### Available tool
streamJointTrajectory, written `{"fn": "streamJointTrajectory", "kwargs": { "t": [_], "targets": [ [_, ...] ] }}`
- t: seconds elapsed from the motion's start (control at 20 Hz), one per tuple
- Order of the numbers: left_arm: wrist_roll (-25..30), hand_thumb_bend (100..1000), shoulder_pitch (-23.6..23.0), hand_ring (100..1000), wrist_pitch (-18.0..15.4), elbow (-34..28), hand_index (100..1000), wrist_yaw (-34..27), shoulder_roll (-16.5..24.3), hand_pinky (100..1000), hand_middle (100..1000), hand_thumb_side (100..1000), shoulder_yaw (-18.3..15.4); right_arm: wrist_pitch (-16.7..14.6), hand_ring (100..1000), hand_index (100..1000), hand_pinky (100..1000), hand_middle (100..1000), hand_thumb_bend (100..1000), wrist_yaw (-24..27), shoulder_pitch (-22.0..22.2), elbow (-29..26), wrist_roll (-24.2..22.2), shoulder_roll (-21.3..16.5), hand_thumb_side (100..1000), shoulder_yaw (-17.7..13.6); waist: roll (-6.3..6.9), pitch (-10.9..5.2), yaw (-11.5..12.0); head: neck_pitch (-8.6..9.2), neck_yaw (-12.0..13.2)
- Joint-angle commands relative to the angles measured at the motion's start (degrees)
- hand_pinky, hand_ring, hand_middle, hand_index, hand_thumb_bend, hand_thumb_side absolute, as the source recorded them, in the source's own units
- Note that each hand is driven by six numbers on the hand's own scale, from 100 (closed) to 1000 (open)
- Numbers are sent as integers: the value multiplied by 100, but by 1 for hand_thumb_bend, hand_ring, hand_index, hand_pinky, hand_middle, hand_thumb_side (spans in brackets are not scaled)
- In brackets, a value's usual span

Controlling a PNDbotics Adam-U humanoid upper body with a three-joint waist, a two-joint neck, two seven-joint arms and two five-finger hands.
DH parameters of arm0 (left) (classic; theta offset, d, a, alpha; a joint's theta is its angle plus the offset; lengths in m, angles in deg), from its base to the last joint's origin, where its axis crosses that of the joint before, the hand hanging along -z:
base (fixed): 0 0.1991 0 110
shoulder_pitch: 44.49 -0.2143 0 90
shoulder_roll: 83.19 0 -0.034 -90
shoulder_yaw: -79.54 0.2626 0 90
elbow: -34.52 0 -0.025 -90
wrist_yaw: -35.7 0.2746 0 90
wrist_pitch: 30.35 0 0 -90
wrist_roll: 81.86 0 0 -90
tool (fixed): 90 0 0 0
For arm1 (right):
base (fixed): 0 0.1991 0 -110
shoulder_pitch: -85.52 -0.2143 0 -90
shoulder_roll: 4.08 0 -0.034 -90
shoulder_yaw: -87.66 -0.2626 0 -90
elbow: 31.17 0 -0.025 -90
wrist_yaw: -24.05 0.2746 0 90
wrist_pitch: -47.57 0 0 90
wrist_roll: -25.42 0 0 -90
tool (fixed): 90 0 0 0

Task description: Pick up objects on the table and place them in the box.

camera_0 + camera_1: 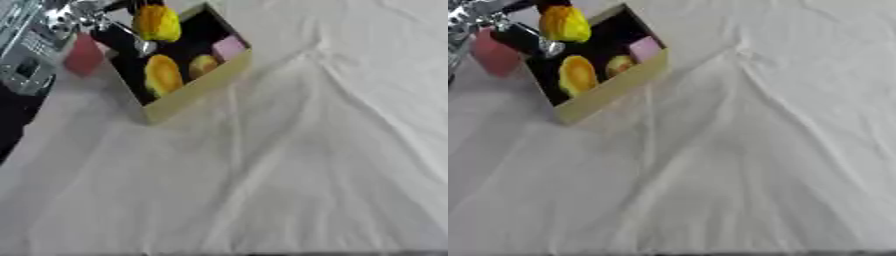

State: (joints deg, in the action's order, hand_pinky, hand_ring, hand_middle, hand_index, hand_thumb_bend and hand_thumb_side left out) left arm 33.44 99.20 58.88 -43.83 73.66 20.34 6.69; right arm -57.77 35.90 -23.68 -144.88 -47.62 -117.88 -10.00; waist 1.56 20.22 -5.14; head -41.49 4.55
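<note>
A tan box [199, 91] with a black inside stands askew at the upper left of the white cloth. In it lie an orange-yellow oval thing [163, 74], a smaller yellow round thing [203, 65] and a pink cube [229, 47]. My left hand [123, 38] reaches in from the upper left corner and hangs over the box's far end, its dark fingers curled round a yellow thing [157, 22]. A red block [85, 56] stands just outside the box's left wall, partly behind the hand. My right hand shows in neither view.
A wrinkled white cloth [297, 165] covers the table, with long folds running from the box down to the near edge. My silver left forearm [31, 50] fills the top left corner. A dark part of my left arm shows at the left edge of the view.
</note>
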Motion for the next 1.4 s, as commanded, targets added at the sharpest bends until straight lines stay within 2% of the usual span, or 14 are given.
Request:
{"fn": "streamJointTrajectory", "kwargs": {
  "t": [0.05, 0.15, 0.25, 0.3, 0.5, 0.6, 0.65, 0.7, 0.95, 1.0, 1.15, 1.25, 1.4],
  "targets": [
    [-52, 373, 168, 617, -87, 240, 718, 248, -40, 668, 570, 100, -7, -6, 810, 824, 869, 707, 100, 43, -55, -89, -7, -201, 528, -37, -19, -123, -16, 70, 26],
    [-37, 406, 197, 649, -137, 373, 754, 357, -108, 689, 601, 100, -5, 4, 809, 824, 869, 707, 100, 46, -51, -89, -9, -189, 530, -37, -16, -119, -24, 74, 29],
    [-35, 470, 221, 731, -193, 452, 847, 419, -164, 748, 700, 104, -7, 15, 809, 823, 869, 706, 100, 47, -47, -89, -18, -179, 530, -34, -14, -116, -31, 82, 34],
    [-37, 496, 227, 754, -221, 466, 859, 443, -181, 769, 729, 160, -11, 19, 809, 823, 869, 706, 100, 47, -43, -89, -21, -173, 530, -35, -13, -115, -34, 83, 35],
    [-45, 520, 205, 788, -260, 378, 874, 482, -154, 801, 758, 180, -52, 29, 807, 822, 869, 704, 100, 47, -19, -89, -21, -162, 534, -48, -3, -118, -34, 85, 32],
    [-50, 519, 175, 790, -244, 268, 875, 453, -111, 802, 761, 178, -92, 35, 807, 822, 869, 703, 100, 48, -7, -89, -16, -156, 535, -55, 3, -122, -29, 88, 22],
    [-50, 407, 159, 790, -228, 212, 877, 424, -88, 801, 761, 233, -115, 38, 806, 822, 869, 703, 100, 49, -2, -89, -12, -154, 536, -59, 5, -125, -26, 89, 16],
    [-52, 516, 148, 790, -209, 156, 880, 383, -66, 801, 763, 183, -141, 40, 806, 822, 869, 703, 100, 49, 5, -89, -7, -153, 536, -62, 7, -128, -21, 91, 12],
    [-62, 481, 103, 781, -111, -145, 874, 49, 49, 791, 754, 174, -281, 42, 806, 821, 869, 702, 100, 42, 33, -89, 4, -153, 535, -72, 5, -132, -1, 91, -2],
    [-72, 447, 94, 775, -80, -198, 870, -6, 86, 784, 747, 156, -313, 43, 806, 821, 869, 702, 100, 39, 39, -89, 6, -153, 536, -73, 6, -132, 4, 88, -5],
    [-124, 419, 37, 771, 26, -371, 865, -95, 288, 781, 741, 106, -421, 46, 806, 821, 869, 702, 100, 24, 63, -89, 12, -165, 534, -81, 15, -128, 16, 83, -22],
    [-88, 434, -30, 775, 76, -460, 861, -114, 514, 784, 738, 100, -494, 45, 807, 821, 869, 702, 100, 9, 85, -89, 22, -182, 534, -92, 31, -125, 29, 74, -40],
    [118, 515, -174, 796, 118, -497, 869, -92, 916, 800, 752, 100, -570, 42, 806, 821, 869, 702, 100, -10, 110, -89, 41, -203, 535, -104, 58, -120, 41, 70, -71]
  ]
}}
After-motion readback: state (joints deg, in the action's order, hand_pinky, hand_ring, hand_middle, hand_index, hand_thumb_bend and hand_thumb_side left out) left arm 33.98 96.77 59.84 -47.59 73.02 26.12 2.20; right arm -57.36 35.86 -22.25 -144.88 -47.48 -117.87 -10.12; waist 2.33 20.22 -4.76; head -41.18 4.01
